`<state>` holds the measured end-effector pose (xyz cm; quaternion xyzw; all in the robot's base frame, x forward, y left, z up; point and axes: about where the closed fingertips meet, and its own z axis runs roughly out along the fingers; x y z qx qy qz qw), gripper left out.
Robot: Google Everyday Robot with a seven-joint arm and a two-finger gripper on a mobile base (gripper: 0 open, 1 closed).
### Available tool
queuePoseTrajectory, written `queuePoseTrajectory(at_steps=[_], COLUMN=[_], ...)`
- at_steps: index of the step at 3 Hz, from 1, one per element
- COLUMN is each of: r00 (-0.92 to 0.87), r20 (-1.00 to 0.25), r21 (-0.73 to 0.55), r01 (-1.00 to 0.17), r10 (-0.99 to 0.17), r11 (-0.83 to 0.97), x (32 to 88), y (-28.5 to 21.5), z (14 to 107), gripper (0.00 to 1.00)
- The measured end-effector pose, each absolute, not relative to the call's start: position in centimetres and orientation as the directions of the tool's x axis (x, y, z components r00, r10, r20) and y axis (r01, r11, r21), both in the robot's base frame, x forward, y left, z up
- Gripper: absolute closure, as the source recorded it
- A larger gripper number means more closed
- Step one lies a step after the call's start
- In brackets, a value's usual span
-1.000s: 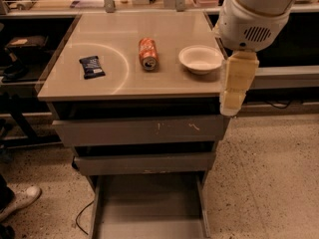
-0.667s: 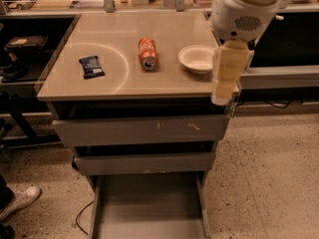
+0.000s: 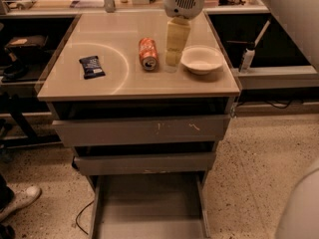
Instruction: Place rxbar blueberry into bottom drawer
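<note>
On the counter (image 3: 149, 86), left side, the rxbar blueberry (image 3: 91, 66) lies flat, near the left edge and well apart from the end effector (image 3: 172, 60). The end effector hangs well above the counter between the orange soda can (image 3: 148, 54) and the white bowl (image 3: 201, 59). How far open it is I cannot tell; it has hold of nothing.

As I judge the risks, a sideways sweep toward the bar could send the can rolling, since it lies on its side right in the path. The flat wrapper may also skid toward the left edge rather than lift.

Open room surrounds the bar. The bottom drawer (image 3: 149, 208) stands pulled out below, but the two upper drawers (image 3: 142, 130) jut slightly, so a descent must clear their fronts.
</note>
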<state>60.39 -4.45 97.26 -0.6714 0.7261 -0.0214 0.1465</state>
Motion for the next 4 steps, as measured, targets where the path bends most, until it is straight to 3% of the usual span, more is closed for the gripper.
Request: queuePoseTrajectory(at_steps=[2, 4], r00=[-0.028, 0.100], r20=[-0.255, -0.301], r21=[-0.246, -0.274], r01=[-0.965, -0.962], r10=[-0.966, -0.948], r11=[0.093, -0.015], x=[63.1, 68.8], y=[-1.6, 7.3], z=[97.5, 98.9], gripper=[0.00, 0.00])
